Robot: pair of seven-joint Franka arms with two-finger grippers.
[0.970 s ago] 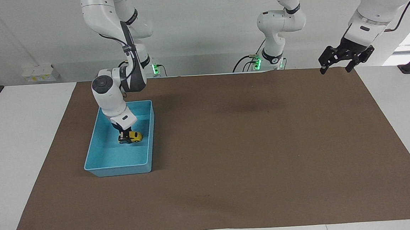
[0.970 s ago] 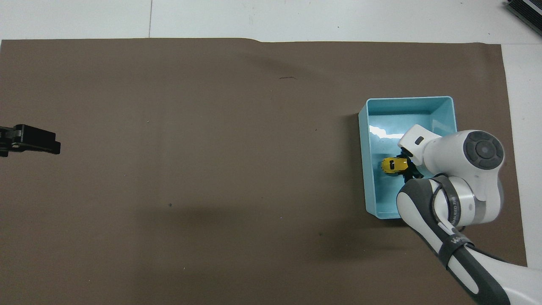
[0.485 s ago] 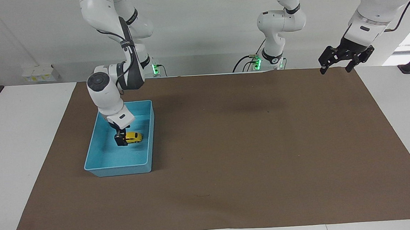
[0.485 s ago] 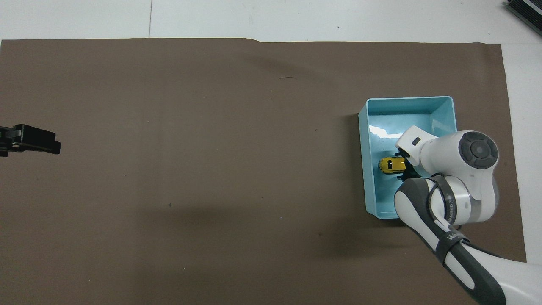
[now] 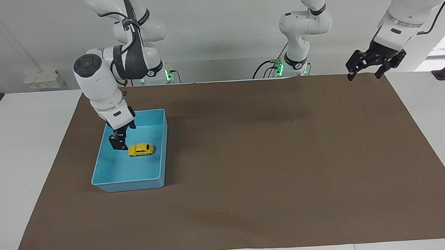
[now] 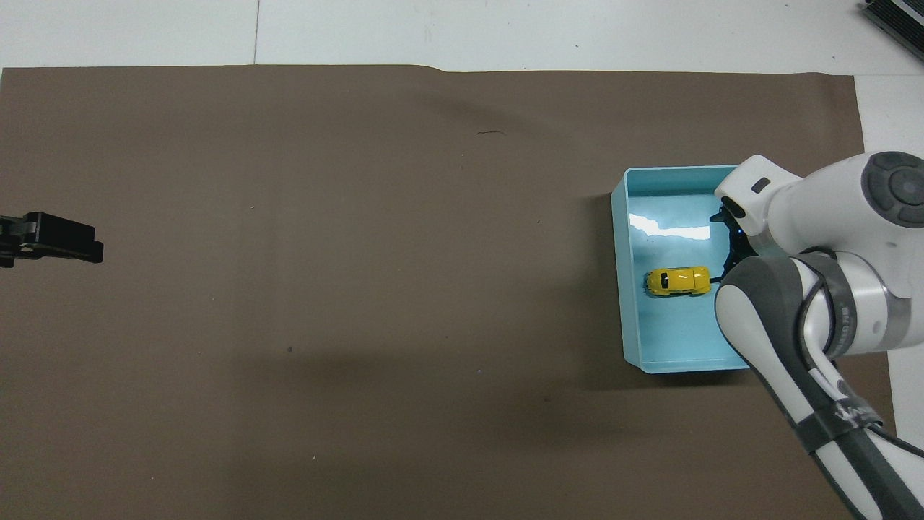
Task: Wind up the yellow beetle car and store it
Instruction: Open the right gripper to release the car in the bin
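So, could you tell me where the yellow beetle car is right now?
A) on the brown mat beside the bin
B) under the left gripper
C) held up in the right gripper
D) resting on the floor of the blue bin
D: the yellow beetle car sits on its wheels on the floor of the blue bin, with the right gripper raised beside it and not touching it.
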